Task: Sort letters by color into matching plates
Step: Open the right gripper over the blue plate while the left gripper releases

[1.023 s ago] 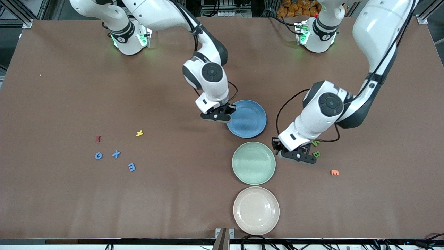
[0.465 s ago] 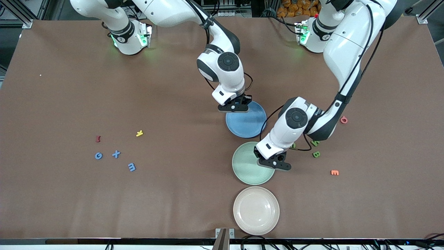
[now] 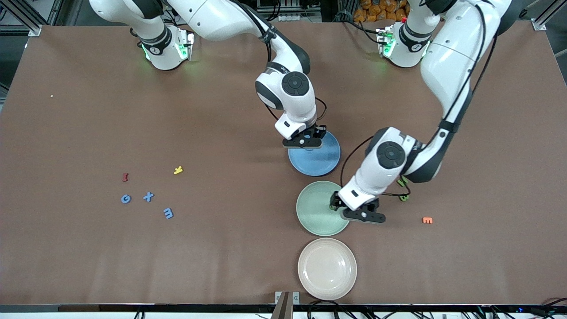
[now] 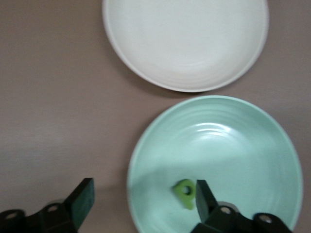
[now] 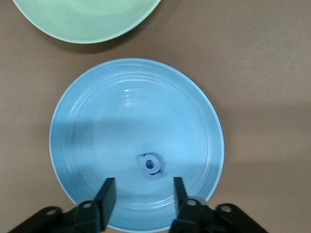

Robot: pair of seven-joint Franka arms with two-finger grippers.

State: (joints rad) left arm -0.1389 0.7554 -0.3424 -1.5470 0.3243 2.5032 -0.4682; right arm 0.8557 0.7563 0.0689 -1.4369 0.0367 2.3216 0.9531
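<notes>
The blue plate holds one blue letter. My right gripper hangs open over that plate, and in the right wrist view the letter lies just off its fingertips. The mint green plate holds one green letter. My left gripper is open over that plate's rim, and in the left wrist view one finger is beside the letter. Three blue letters lie toward the right arm's end. Two green letters lie partly hidden under the left arm.
A cream plate sits nearer the front camera than the green plate and also shows in the left wrist view. A red letter and a yellow letter lie by the blue letters. An orange letter lies toward the left arm's end.
My left gripper moved from beside the green letters to over the green plate's rim. My right gripper moved from the blue plate's edge to over the plate.
</notes>
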